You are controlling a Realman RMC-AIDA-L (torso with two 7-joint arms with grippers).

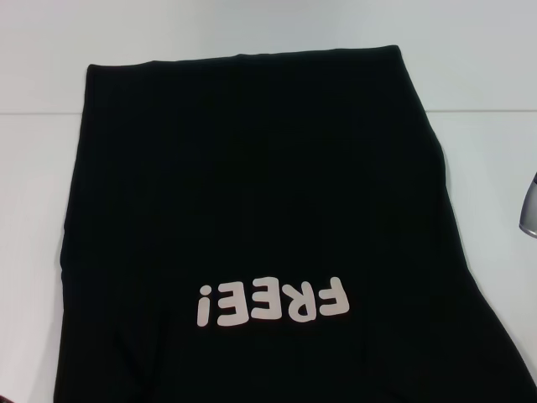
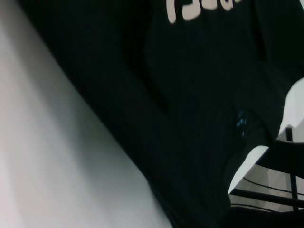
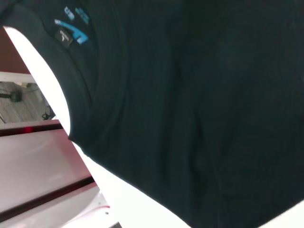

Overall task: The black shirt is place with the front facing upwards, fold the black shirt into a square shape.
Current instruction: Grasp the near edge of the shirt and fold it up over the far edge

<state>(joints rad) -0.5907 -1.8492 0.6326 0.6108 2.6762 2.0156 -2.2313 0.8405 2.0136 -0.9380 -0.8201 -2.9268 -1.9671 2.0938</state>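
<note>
- One black shirt (image 1: 252,210) covers most of the white bench (image 1: 42,185), front up, its collar end at the near edge and its hem towards the far edge.
- White "FREE!" print (image 1: 273,302) sits near the near edge, reading upside down from the robot's side.
- Blue neck label (image 3: 71,33) shows inside the collar, in the right wrist view.
- Right arm (image 1: 529,206) shows only as a grey sliver at the bench's right edge; I cannot tell its grip.
- Left gripper is out of sight.
</note>
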